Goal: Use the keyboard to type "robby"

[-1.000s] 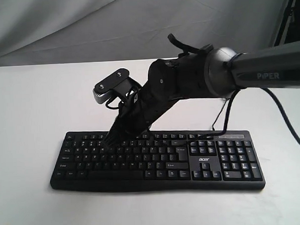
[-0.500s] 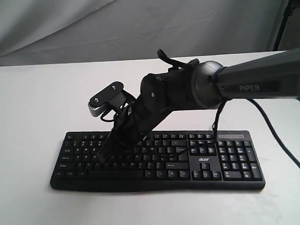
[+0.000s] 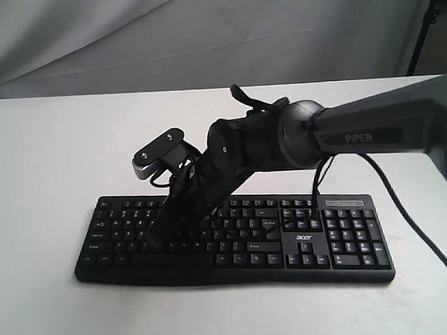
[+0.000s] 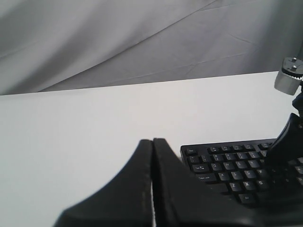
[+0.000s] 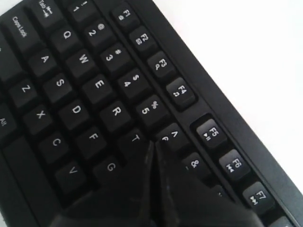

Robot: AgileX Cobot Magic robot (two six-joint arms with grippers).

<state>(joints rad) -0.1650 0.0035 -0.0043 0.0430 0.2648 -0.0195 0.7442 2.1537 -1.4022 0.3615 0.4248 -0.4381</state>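
I have the keyboard lying flat on the white table, long edge across the exterior view, number pad and white logo on the right; its thin cable runs off the back edge behind the right arm. That arm reaches in from the right and slopes down across the middle, its wrist camera sticking out above the left half of the keys; the right jaws are pressed together to a single point with nothing between them, and the tip sits down among the letter keys in the left half of the board. From the right wrist view the keyboard fills the frame and the tip lands at the seam between the T key and the number key just beyond it, with R and G close by; whether the tip is actually pressing a key or only grazing it I cannot tell.

The left jaws show only in the left wrist view; they are closed flat against each other, holding nothing, and hang over bare table off the keyboard's left end, near its corner but apart from it. A grey cloth hangs behind the table.
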